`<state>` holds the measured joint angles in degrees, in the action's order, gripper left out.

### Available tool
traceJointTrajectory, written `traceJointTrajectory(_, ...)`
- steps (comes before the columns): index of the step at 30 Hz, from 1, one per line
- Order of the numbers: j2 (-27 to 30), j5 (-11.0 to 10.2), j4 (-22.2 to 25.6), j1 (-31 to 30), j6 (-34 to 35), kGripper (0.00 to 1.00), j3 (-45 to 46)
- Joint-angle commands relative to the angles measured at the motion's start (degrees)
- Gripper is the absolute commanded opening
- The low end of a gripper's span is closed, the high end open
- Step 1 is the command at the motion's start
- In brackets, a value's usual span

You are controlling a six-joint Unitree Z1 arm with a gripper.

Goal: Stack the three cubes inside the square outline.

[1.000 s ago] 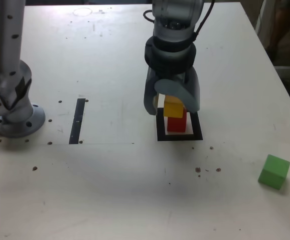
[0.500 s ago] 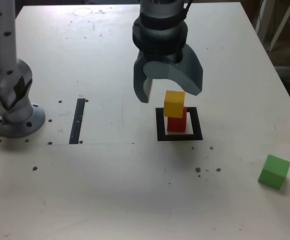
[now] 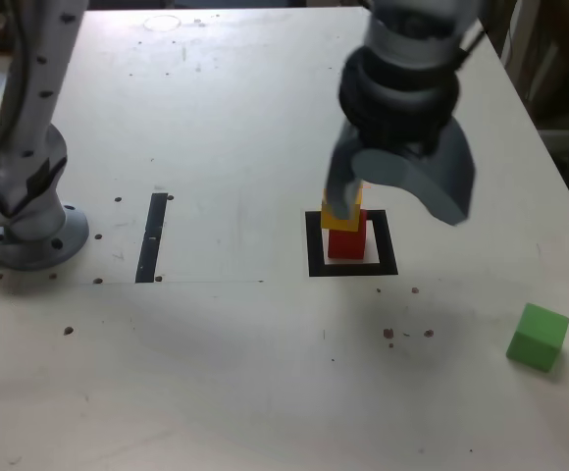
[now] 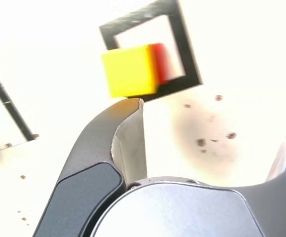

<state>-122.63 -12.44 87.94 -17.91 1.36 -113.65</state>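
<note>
Now gripper (image 3: 394, 201) hangs open & empty above yellow cube (image 3: 344, 218) on red cube (image 3: 347, 242) w/in square outline (image 3: 314, 245).

Three cubes are showing: one red cube (image 3: 346, 241), one yellow cube (image 3: 347, 210) and one green cube (image 3: 538, 336). One square outline (image 3: 314, 250) is lying on one table (image 3: 226, 118). One black strip (image 3: 151, 236) is showing. One arm is working, carrying one gripper (image 3: 394, 191) with two jaws. One arm base (image 3: 29, 231) is standing on the table.
</note>
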Motion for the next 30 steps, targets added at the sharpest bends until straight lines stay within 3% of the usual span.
traceJointTrajectory(1,-0.81,-0.18,0.33,-0.05,-0.45,0.93,-7.12)
traceJointTrajectory(14,-11.52,-0.34,3.92,-2.25,-5.04,0.93,-23.41)
traceJointTrajectory(21,-15.04,-0.50,4.17,-4.00,-5.46,0.92,-26.73)
traceJointTrajectory(30,-20.17,1.55,4.28,-6.27,-5.75,0.90,-32.32)
